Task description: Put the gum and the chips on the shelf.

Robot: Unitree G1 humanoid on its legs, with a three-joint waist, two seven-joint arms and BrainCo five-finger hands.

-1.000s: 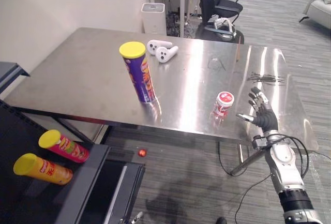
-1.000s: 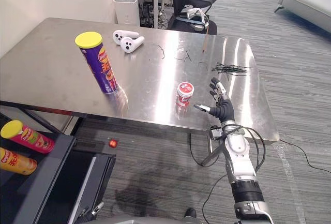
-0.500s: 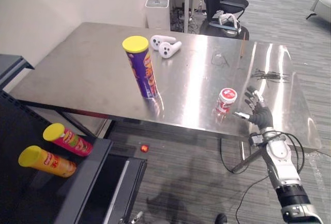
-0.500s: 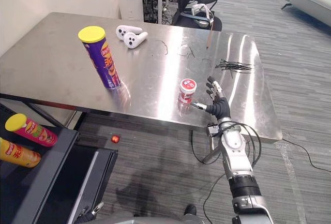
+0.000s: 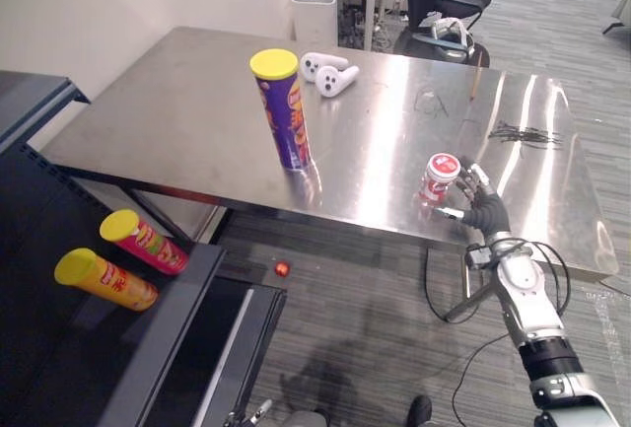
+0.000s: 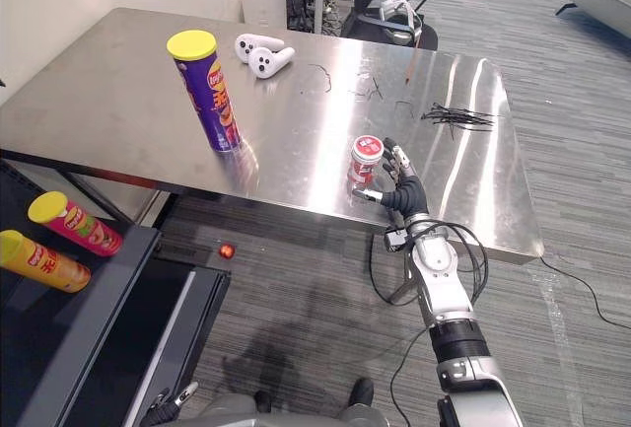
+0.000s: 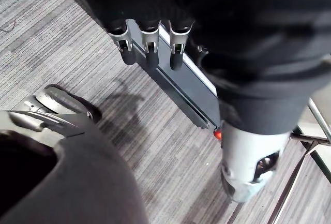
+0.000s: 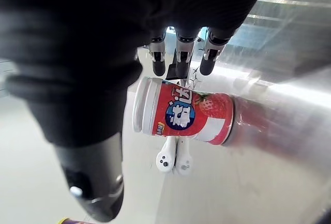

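The gum tub [image 5: 437, 178], red and white with a white lid, stands upright near the front right edge of the steel table [image 5: 168, 121]. My right hand [image 5: 483, 215] is open right beside it. In the right wrist view the straight fingers [image 8: 178, 61] reach past one side of the gum tub [image 8: 181, 113] and the thumb [image 8: 93, 182] lies on the other, with gaps on both sides. The chips can [image 5: 284, 111], purple with a yellow lid, stands upright mid-table. My left hand [image 7: 147, 40] hangs open over the carpet.
A black shelf [image 5: 173, 333] at the lower left holds a pink can [image 5: 146, 242] and an orange can [image 5: 104, 279], both standing upright. On the table lie two white controllers [image 5: 330, 70], black ties [image 5: 527, 133] and a pencil [image 5: 476, 80]. A red ball [image 5: 282, 269] is on the floor.
My right hand has moved forward and left until its fingers and thumb flank the gum tub. The camera has shifted too; the tub and the chips can stay in place.
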